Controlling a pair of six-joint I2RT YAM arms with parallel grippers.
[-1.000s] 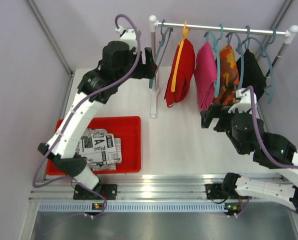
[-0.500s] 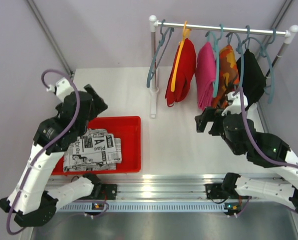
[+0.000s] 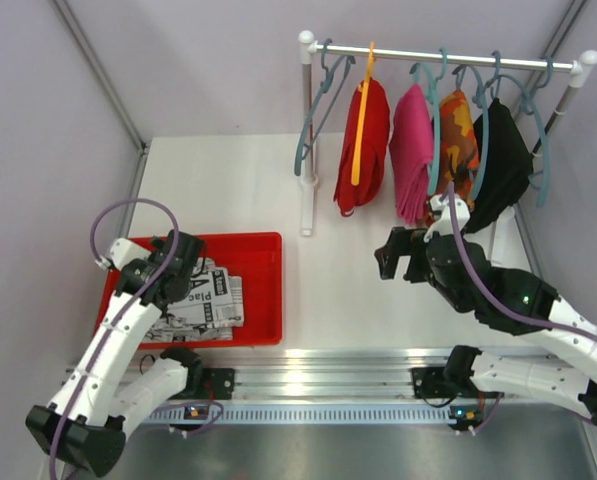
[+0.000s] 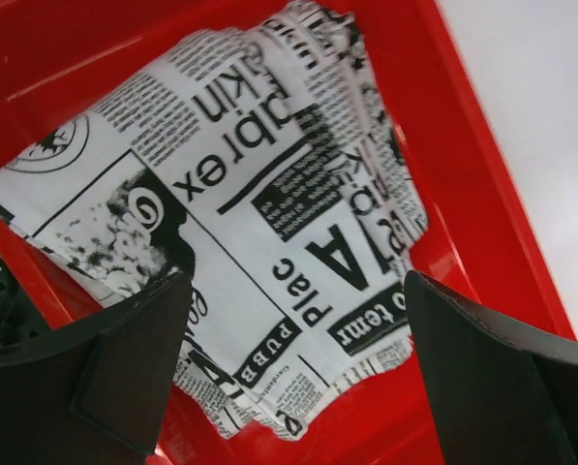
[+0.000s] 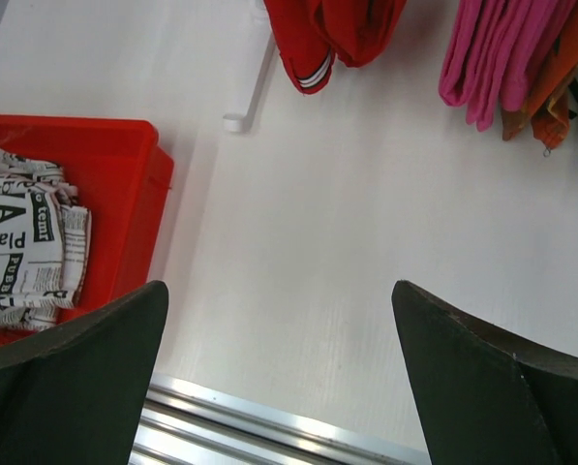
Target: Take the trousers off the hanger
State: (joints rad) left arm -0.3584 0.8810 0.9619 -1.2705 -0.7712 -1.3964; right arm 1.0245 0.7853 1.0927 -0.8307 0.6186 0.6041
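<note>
So, far left: the black-and-white newsprint trousers point(image 3: 210, 296) lie loosely folded in the red tray point(image 3: 260, 262). The left fingers point(image 4: 114, 368) are spread wide just above them, gripping nothing. On the rack point(image 3: 448, 55), a teal hanger point(image 3: 313, 115) with nothing on it comes first. Then there's the red pair point(image 3: 378, 140) on an orange hanger point(image 3: 361, 130), the magenta pink pair point(image 3: 410, 150), the orange camo pair point(image 3: 460, 130) and the plain black pair point(image 3: 508, 165), all draped and hanging. The right fingers point(image 5: 66, 387) are spread wide too, holding nothing, over the tabletop point(image 3: 238, 190) below the pink pair.

A white table point(image 3: 348, 290) carries a red plastic tray point(image 3: 263, 240). Just right of the tray's far right corner, a white clothes rack's post point(image 3: 306, 150) stands on the tabletop.
</note>
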